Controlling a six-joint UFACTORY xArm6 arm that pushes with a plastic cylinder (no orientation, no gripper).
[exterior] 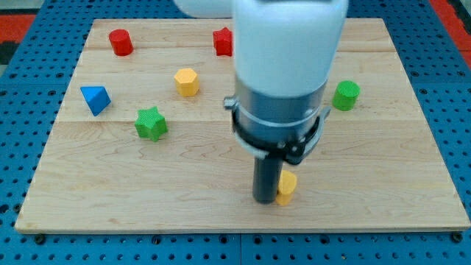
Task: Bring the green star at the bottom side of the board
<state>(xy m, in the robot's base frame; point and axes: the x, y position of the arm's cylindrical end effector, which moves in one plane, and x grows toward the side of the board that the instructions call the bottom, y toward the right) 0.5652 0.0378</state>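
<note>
The green star (151, 123) lies on the wooden board (147, 191) at the view's left of centre. My tip (265, 199) rests on the board near the view's bottom centre, far to the right of and below the star. A small yellow block (286, 187) sits right against the tip's right side. The arm's white and grey body hides the board's middle top.
A blue triangular block (95, 99) lies left of the star. A yellow hexagonal block (187, 81) is up and right of it. A red cylinder (121, 42) is at the top left, a red block (222, 42) partly hidden at the top centre, and a green cylinder (346, 95) at the right.
</note>
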